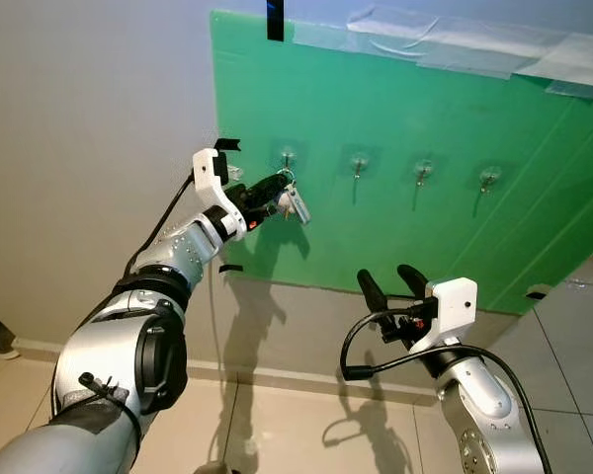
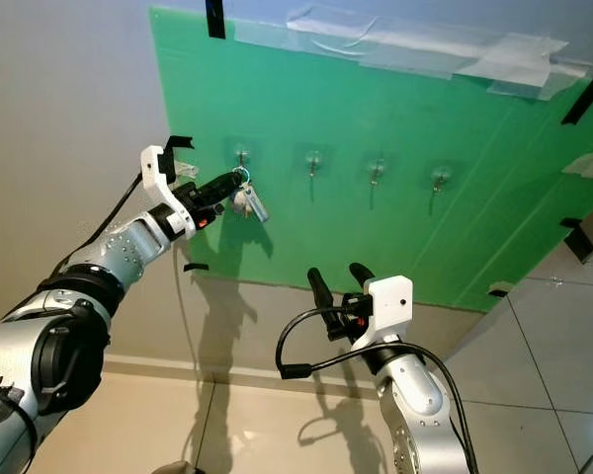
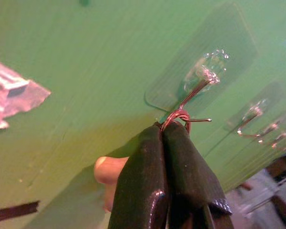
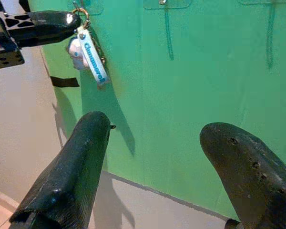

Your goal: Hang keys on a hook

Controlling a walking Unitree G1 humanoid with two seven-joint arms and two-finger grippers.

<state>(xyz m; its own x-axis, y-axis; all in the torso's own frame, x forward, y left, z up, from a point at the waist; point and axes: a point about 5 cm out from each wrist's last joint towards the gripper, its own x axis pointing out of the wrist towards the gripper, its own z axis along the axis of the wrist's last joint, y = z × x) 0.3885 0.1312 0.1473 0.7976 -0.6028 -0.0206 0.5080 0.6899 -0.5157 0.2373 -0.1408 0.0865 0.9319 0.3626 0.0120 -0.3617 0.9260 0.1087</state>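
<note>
- Wall (image 1: 79, 118), plain grey, sits out at my nine o'clock, with a green board (image 1: 425, 227) fixed to it and spreading from twelve toward three.
- My left gripper (image 1: 277, 190) is raised to about eleven o'clock, its two black fingers (image 3: 157, 186) pressed tight together on the metal ring of the keys (image 1: 295, 202).
- The ring sits right at the wire of the first hook (image 1: 288, 157); in the left wrist view the looped metal touches the hook's prong, though I cannot tell whether it is fully threaded over it.
- From the ring hang a small white charm and a white tag with blue lettering (image 4: 94, 57), dangling against the board just below my fingertips.
- Three more clear stick-on hooks run in a row toward two o'clock: the second hook (image 1: 359, 163), the third hook (image 1: 423, 170) and the fourth hook (image 1: 489, 178).
- Strips of clear tape (image 1: 455, 44) cross the board's upper edge at one o'clock.
- My right gripper (image 1: 393, 284) hovers low at about five o'clock, well apart from the board, its fingers spread wide with nothing between them.
- Pale tiled floor (image 1: 296, 425) lies at six o'clock.
</note>
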